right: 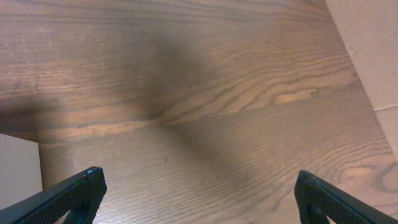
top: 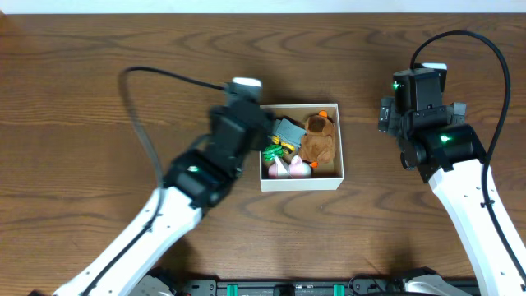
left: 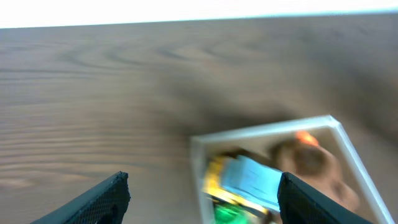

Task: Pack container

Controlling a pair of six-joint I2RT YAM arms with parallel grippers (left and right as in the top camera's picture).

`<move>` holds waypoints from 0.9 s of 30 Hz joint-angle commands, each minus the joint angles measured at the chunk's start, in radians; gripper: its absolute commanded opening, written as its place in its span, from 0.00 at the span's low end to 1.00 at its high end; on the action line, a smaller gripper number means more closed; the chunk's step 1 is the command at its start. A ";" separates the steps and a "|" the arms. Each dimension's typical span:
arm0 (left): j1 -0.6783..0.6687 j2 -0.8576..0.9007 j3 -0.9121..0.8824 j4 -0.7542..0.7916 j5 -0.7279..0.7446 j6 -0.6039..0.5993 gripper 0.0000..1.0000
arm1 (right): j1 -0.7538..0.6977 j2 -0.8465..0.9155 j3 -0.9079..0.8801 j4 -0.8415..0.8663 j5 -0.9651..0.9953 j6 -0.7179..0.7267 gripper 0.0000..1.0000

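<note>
The container [top: 333,182], a shallow square white box with a brown inside, sits mid-table. It holds a brown plush [top: 317,138], a grey-blue block [top: 288,130], a yellow and green toy [top: 274,153] and pink and white toys [top: 294,169]. My left gripper [top: 246,123] hovers over the box's left edge; in the left wrist view, blurred, the left gripper [left: 202,199] is open and empty above the container's rim [left: 267,129] and the block [left: 252,177]. My right gripper [right: 199,193] is open and empty over bare wood, right of the box [top: 415,107].
The brown wooden table [top: 99,99] runs to a pale wall edge at the back. Black cables [top: 144,123] trail from both arms. A corner of the white box [right: 18,171] shows at the left in the right wrist view.
</note>
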 commanded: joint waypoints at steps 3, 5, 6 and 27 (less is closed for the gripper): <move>0.142 -0.064 0.008 -0.047 -0.075 0.008 0.79 | -0.006 -0.010 0.006 -0.002 0.018 0.013 0.99; 0.196 -0.074 0.008 -0.061 -0.075 0.008 0.84 | -0.006 -0.010 0.006 -0.002 0.018 0.013 0.99; 0.218 -0.074 0.008 -0.068 -0.075 0.008 0.86 | -0.006 -0.010 0.006 -0.002 0.018 0.013 0.99; 0.313 -0.072 0.008 -0.206 -0.074 0.008 0.98 | -0.006 -0.010 0.006 -0.002 0.018 0.013 0.99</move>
